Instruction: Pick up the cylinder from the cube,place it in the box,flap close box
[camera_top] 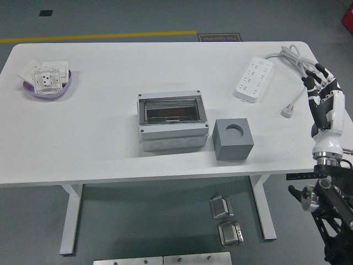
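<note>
— What's on the white desk (99, 143)?

— At its centre a grey box (172, 121) with its clear flap lying over the top, apparently shut. Just right of it, nearly touching, a dark grey cube (233, 139) whose round top socket looks empty; no cylinder shows.

— And beyond those?

— A white power strip (253, 78) far right, its plug (287, 112) lying loose; a purple bowl (48, 84) of switch plates far left.

— The hand?

— The right hand (325, 99) hovers at the desk's right edge, fingers spread, holding nothing.
</note>
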